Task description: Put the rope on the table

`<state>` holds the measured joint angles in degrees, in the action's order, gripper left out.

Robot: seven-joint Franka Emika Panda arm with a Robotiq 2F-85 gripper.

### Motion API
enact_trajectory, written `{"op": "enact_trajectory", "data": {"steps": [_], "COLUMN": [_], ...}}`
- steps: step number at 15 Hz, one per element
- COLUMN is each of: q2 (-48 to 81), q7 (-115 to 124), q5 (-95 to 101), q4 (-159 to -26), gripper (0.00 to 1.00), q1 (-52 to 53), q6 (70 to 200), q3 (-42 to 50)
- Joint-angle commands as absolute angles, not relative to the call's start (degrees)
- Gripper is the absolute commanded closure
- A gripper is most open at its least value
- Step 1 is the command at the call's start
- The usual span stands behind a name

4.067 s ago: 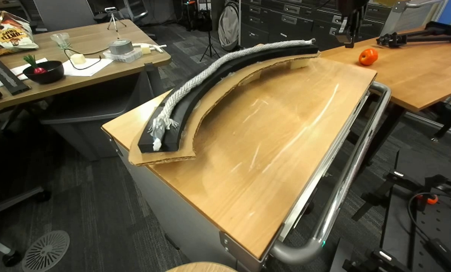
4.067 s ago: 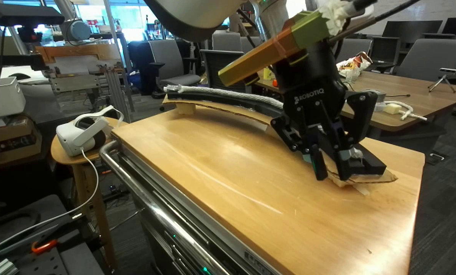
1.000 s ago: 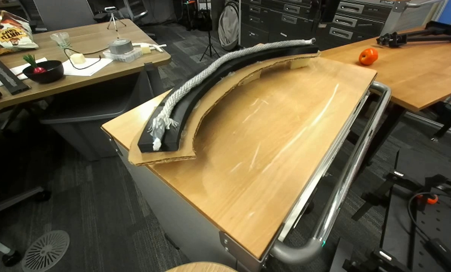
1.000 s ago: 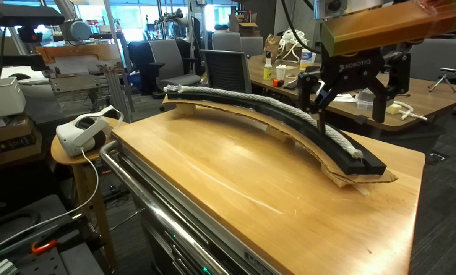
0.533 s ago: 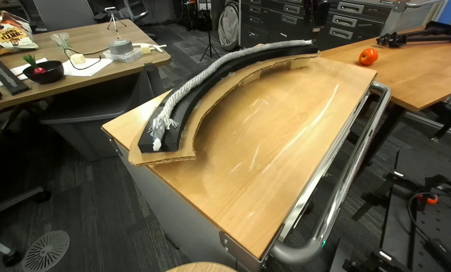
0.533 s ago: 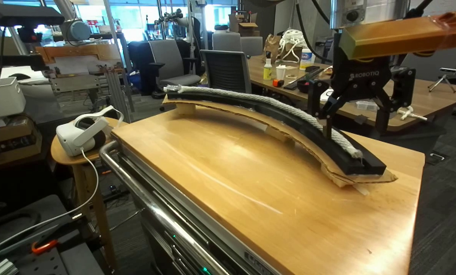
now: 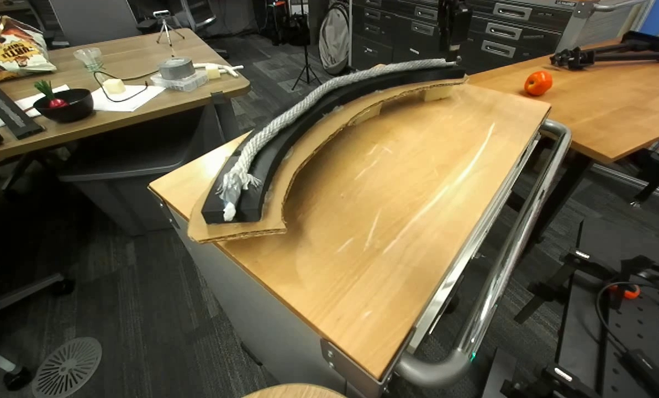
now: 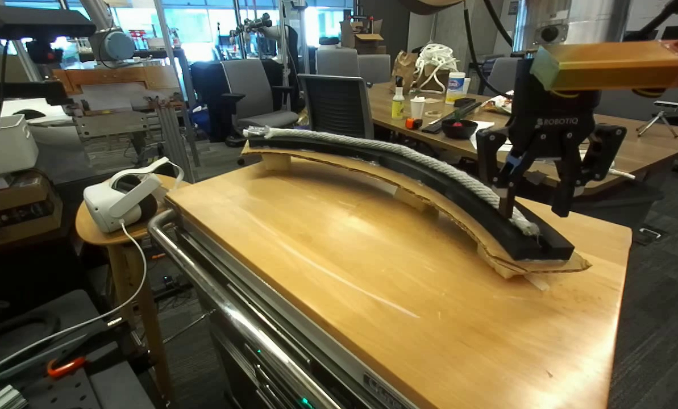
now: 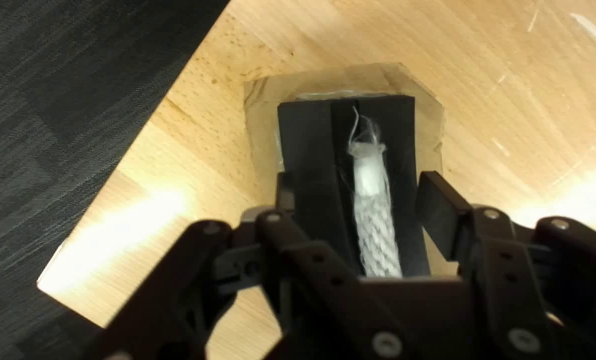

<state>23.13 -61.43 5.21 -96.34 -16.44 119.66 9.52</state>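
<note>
The pale grey-white rope (image 7: 307,105) lies in a curve along the black channel strip (image 7: 277,157), which sits on cardboard on the wooden table (image 7: 406,188). In an exterior view, my gripper (image 8: 535,209) points down over the rope (image 8: 412,152) near its right end on the table (image 8: 344,227). In the wrist view, my gripper (image 9: 361,200) is open, with its fingers apart on either side of the rope (image 9: 377,230) and the channel strip (image 9: 307,145). The rope's frayed end shows beyond the fingertips. Nothing is held. In an exterior view, only part of the gripper shows beyond the strip's far end.
A metal rail (image 8: 236,318) runs along the table's edge. A headset (image 8: 123,199) lies on a stool. An orange-brown table (image 7: 611,105) with a tomato (image 7: 538,83) and a cluttered desk (image 7: 119,105) stand nearby.
My gripper was off to the side of the rope. In the last second it has come down and sideways, in over the rope. The rope has not visibly moved.
</note>
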Motion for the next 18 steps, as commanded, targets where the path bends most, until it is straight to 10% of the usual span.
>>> {"op": "enact_trajectory", "data": {"steps": [1,4,11,18], "q2": [26.66,28.25,30.1,20.47], "q7": [-63.28,-63.26,-63.22,-63.13], "q5": [3.42,3.32,3.42,6.27], "q4": [-90.08,-88.07,-85.17,-96.32], "gripper": [0.35,0.42,0.99,0.95], "q1": [-18.32,-18.96,-19.67,-18.26], "q6": [114.95,113.12,110.26,111.89], "q3": [8.04,7.57,6.92,7.38]}}
